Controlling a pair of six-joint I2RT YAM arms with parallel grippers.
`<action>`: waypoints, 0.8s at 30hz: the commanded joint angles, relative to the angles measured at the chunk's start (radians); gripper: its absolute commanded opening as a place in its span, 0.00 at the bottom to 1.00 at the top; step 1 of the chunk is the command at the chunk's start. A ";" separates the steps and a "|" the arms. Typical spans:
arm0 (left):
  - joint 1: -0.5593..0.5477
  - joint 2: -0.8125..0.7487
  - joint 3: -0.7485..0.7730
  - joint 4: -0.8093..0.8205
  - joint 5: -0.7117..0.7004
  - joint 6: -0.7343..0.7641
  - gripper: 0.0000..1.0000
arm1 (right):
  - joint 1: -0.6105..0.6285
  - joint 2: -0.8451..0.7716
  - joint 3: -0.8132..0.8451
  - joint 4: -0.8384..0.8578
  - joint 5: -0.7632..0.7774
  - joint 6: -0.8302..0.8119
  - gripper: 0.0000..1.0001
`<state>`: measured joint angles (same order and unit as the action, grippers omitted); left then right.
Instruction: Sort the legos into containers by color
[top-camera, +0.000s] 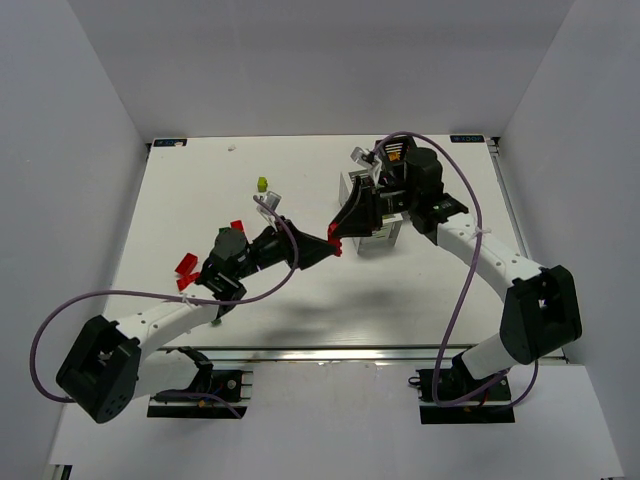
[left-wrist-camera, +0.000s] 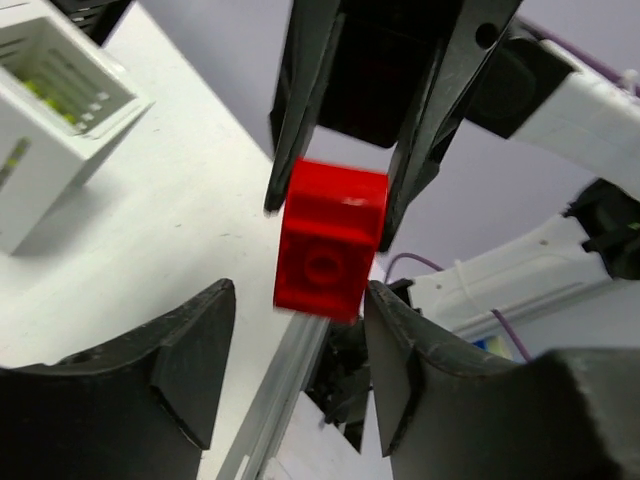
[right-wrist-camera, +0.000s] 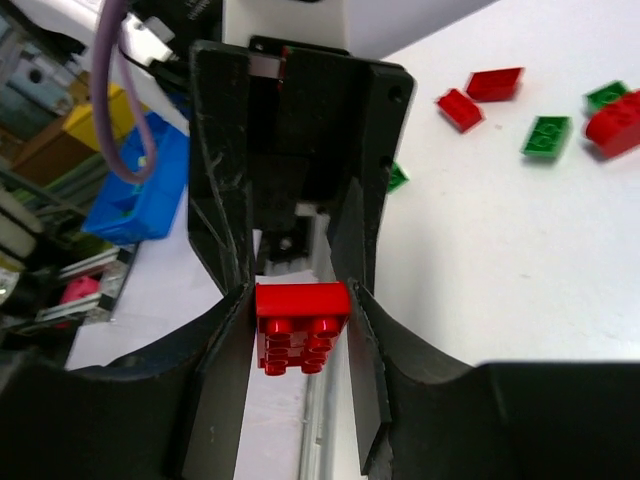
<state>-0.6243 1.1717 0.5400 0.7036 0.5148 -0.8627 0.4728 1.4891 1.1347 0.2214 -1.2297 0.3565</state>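
Seen from above, both arms reached inward over the white surface (top-camera: 200, 180), the left fingers (top-camera: 310, 252) meeting the right fingers (top-camera: 352, 220) at a red lego (top-camera: 335, 241). In the left wrist view, the left fingers stood apart beside the lego, with a white bin (left-wrist-camera: 60, 130) behind. In the right wrist view, the right fingers clamped it between their tips, and loose legos (right-wrist-camera: 545, 135) lay beyond.

Top view: the left arm (top-camera: 165, 320) reaches from the lower left toward frame centre and the right arm (top-camera: 490, 255) bends in from the lower right, so the 2 grippers meet tip to tip near centre. The right gripper (top-camera: 341, 231) clamps a red brick (right-wrist-camera: 300, 330) between both fingers. The left gripper (top-camera: 322, 250) holds its jaws parted around that brick, with a gap on 1 side.
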 joint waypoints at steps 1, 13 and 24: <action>0.001 -0.055 0.017 -0.124 -0.082 0.053 0.65 | -0.051 -0.021 0.059 -0.123 0.041 -0.138 0.04; 0.012 -0.170 -0.008 -0.439 -0.387 0.093 0.73 | -0.226 -0.012 0.151 -0.349 0.371 -0.405 0.00; 0.026 -0.228 0.008 -0.697 -0.662 0.065 0.84 | -0.342 0.059 0.209 -0.303 0.677 -0.501 0.00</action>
<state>-0.6041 0.9890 0.5297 0.0780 -0.0418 -0.7937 0.1455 1.5299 1.3018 -0.1249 -0.6628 -0.0937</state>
